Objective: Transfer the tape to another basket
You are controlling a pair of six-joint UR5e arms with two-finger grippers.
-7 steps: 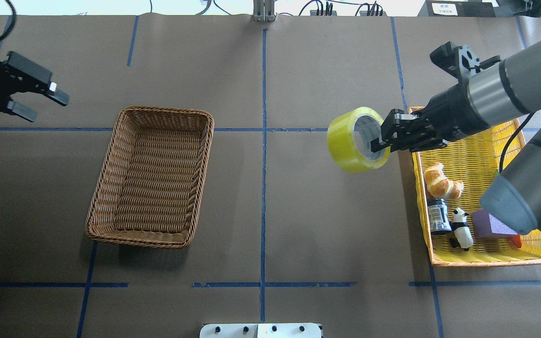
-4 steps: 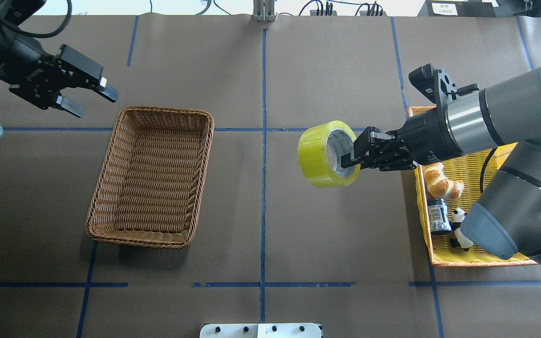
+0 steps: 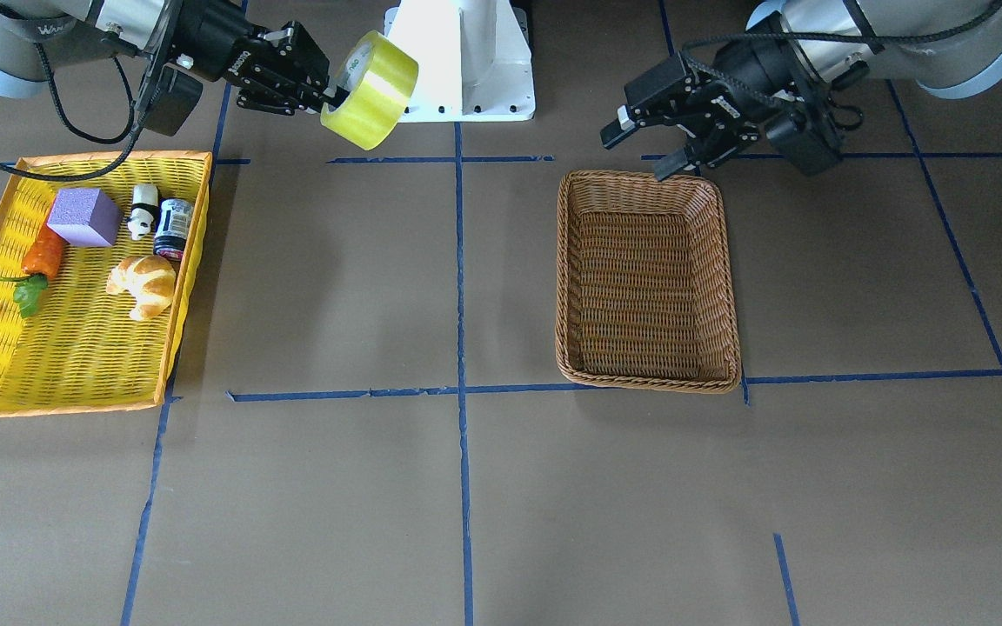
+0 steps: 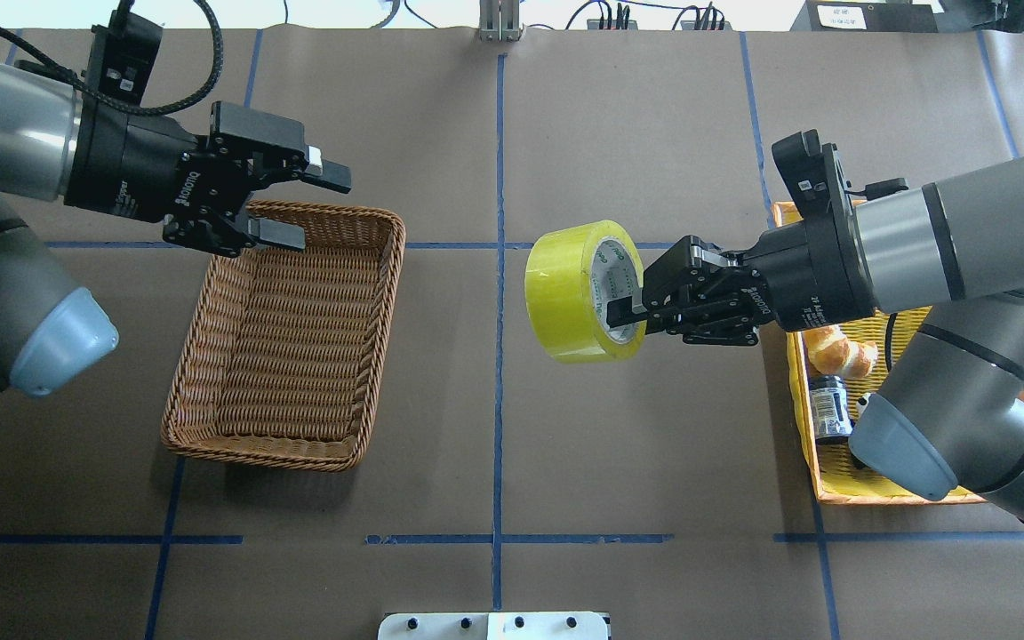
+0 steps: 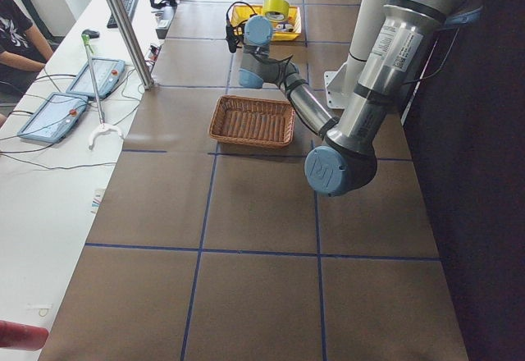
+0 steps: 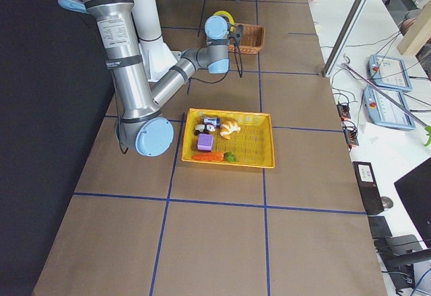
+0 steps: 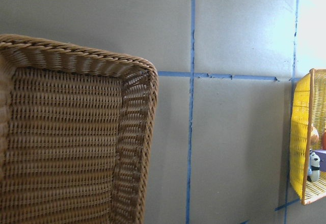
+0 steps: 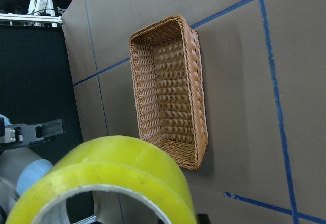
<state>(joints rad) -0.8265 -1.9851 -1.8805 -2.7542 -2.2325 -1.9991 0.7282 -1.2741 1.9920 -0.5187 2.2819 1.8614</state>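
The tape (image 4: pixel 579 292) has moved further left, away from the yellow basket (image 3: pixel 66 348) at the table's (image 4: pixel 654 462) right edge. It is now held in the air just right of the centre line, with the right gripper (image 4: pixel 645 298) clamped on its wall, one finger inside the core. The left gripper (image 4: pixel 312 209), jaws wide apart, has come in from the left edge and hangs above the brown wicker basket (image 4: pixel 385 293) in the table's left half. The yellow basket holds a croissant (image 3: pixel 146 283), a dark jar (image 3: pixel 175 228), a panda figure (image 3: pixel 143 211), a purple block (image 3: pixel 83 217) and a carrot (image 3: pixel 43 255).
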